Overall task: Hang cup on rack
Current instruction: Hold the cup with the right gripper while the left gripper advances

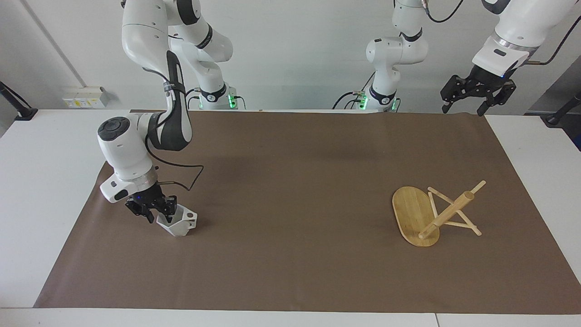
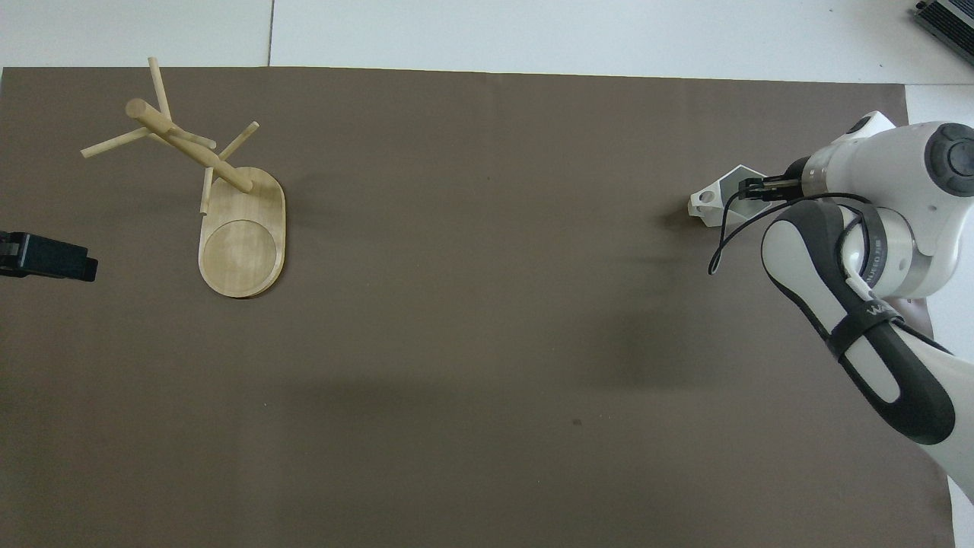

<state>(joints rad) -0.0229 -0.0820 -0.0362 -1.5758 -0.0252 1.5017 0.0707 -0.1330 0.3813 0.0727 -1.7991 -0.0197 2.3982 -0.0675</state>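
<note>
The white faceted cup (image 1: pixel 180 224) sits on the brown mat at the right arm's end of the table; it also shows in the overhead view (image 2: pixel 711 202). My right gripper (image 1: pixel 159 214) is low at the cup's rim, on the side away from the handle, fingers open and astride the rim wall; it shows in the overhead view too (image 2: pixel 746 188). The bamboo rack (image 1: pixel 447 213) stands on its oval base (image 1: pixel 411 210) at the left arm's end, also seen from overhead (image 2: pixel 190 148). My left gripper (image 1: pixel 463 111) is open and empty, raised over the mat's corner near its base.
The brown mat (image 1: pixel 290 181) covers most of the white table. A black tip of the left gripper (image 2: pixel 72 260) shows at the overhead view's edge beside the rack's base (image 2: pixel 240 255).
</note>
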